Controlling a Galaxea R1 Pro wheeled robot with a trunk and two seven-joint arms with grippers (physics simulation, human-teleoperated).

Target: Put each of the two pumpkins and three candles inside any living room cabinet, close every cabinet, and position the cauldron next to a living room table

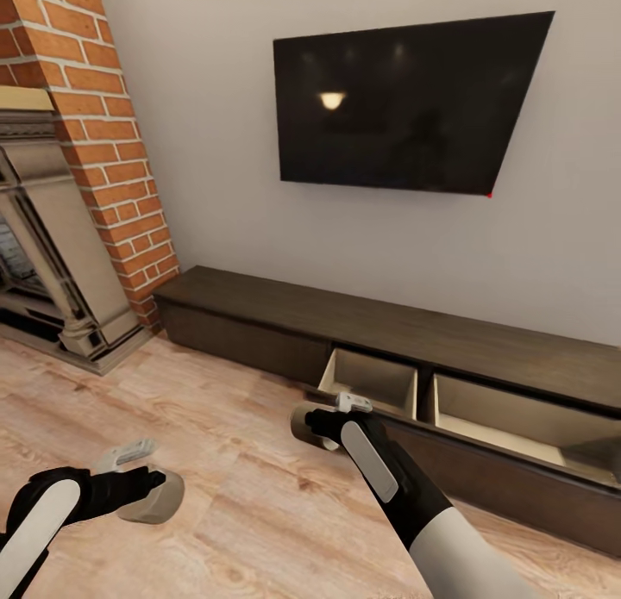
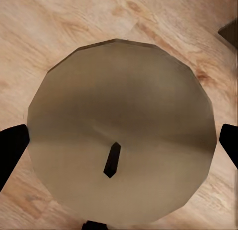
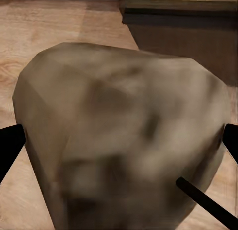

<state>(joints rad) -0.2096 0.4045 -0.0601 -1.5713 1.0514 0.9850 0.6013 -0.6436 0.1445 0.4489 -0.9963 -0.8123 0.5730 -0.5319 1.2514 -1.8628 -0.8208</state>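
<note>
Each of my grippers is shut on a candle. The left gripper (image 1: 148, 487) holds a stubby grey-beige candle (image 1: 164, 498) low over the wooden floor. The left wrist view shows that candle's (image 2: 119, 116) flat top and dark wick between the black fingertips (image 2: 11, 153). The right gripper (image 1: 321, 423) holds a second candle (image 1: 302, 428) just in front of the long dark-brown cabinet (image 1: 259, 310). That candle (image 3: 119, 131) sits tilted between the fingertips (image 3: 10, 145) in the right wrist view. Two cabinet drawers stand pulled out, the left drawer (image 1: 373, 377) nearest my right gripper, the right drawer (image 1: 517, 418) beside it. Their pale insides look empty.
A brick fireplace column (image 1: 103, 125) with a stone surround (image 1: 60, 263) stands at the left. A dark TV (image 1: 405, 99) hangs on the wall above the cabinet. Wooden floor (image 1: 241, 513) stretches between my arms.
</note>
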